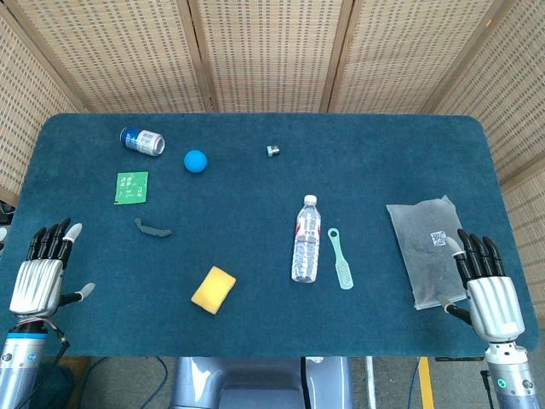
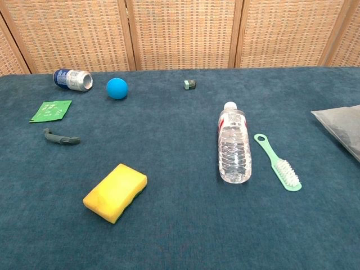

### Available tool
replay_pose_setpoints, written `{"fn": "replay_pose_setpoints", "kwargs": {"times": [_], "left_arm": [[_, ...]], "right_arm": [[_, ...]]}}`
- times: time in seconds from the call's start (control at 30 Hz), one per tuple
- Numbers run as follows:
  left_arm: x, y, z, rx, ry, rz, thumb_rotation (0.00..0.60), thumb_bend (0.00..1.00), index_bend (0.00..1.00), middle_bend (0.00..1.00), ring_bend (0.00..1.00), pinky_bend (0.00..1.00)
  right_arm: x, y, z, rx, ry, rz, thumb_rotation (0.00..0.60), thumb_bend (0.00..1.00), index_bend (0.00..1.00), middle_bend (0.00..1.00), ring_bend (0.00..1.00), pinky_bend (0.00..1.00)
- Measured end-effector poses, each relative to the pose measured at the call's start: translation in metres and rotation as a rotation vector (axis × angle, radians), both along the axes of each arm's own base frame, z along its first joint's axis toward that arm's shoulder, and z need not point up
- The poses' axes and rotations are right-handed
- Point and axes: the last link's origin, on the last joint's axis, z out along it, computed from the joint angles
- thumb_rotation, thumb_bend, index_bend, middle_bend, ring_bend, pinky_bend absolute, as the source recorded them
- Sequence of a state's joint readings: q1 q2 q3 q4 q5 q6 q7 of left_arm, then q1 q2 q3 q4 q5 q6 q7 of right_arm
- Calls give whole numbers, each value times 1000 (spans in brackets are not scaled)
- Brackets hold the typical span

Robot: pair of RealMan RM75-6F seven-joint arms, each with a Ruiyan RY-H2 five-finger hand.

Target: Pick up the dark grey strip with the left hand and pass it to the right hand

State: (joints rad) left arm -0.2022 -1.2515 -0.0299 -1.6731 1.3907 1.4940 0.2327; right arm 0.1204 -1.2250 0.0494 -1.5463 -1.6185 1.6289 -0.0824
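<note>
The dark grey strip (image 1: 152, 227) lies bent on the blue table left of centre, below a green packet; the chest view shows the strip (image 2: 61, 138) at the left. My left hand (image 1: 43, 274) rests open at the table's near left edge, well apart from the strip, fingers spread and holding nothing. At the near right edge my right hand (image 1: 487, 285) is open too, its fingertips beside a grey bag. Neither hand shows in the chest view.
On the table are a tipped can (image 1: 142, 141), a blue ball (image 1: 196, 161), a green packet (image 1: 131, 187), a yellow sponge (image 1: 213, 290), a water bottle (image 1: 306, 239), a mint brush (image 1: 341, 259), a small grey-green block (image 1: 272, 151) and a grey bag (image 1: 426, 247).
</note>
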Motion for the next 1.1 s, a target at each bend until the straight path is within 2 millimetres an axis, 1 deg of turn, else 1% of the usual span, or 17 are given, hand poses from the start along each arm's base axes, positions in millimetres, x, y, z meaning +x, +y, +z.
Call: {"fn": "replay_pose_setpoints", "kwargs": {"times": [0.17,0.3,0.37,0.47,0.53,0.6,0.67,0.73,0.8,0.93,1.1], "left_arm": [[0,6,-4,-22,19,-17,600,55,0,0,0,0],[-5,22,-13,-62,54,-45,600,58,0,0,0,0],[-12,36,-19,-98,83,-53,600,62,7,0,0,0],[-23,62,-27,-141,130,-59,600,98,70,0,0,0],[-30,82,-32,-166,158,-62,600,158,135,0,0,0],[-34,99,-37,-184,173,-65,600,252,224,0,0,0],[-36,117,-42,-199,181,-73,600,305,273,0,0,0],[-36,133,-49,-214,193,-82,600,326,302,0,0,0],[-36,144,-56,-229,206,-90,600,331,342,0,0,0],[-33,163,-74,-272,236,-99,600,332,379,0,0,0],[-28,173,-90,-305,254,-107,600,332,388,0,0,0]], "right_arm": [[0,0,0,1,2,0,600,0,0,0,0,0],[-1,-1,-2,2,7,-6,600,0,0,0,0,0],[-1,-2,-2,0,12,-10,600,0,0,0,0,0],[-1,-4,-4,-6,23,-18,600,0,0,0,0,0],[-2,-6,-5,-8,32,-26,600,0,0,0,0,0],[-2,-7,-7,-7,40,-35,600,0,0,0,0,0],[-3,-9,-10,-4,47,-44,600,0,0,0,0,0],[-3,-11,-12,-4,54,-51,600,0,0,0,0,0],[-3,-13,-13,-7,57,-53,600,0,0,0,0,0],[-2,-15,-15,-9,60,-56,600,0,0,0,0,0],[-3,-18,-18,0,66,-61,600,0,0,0,0,0]]}}
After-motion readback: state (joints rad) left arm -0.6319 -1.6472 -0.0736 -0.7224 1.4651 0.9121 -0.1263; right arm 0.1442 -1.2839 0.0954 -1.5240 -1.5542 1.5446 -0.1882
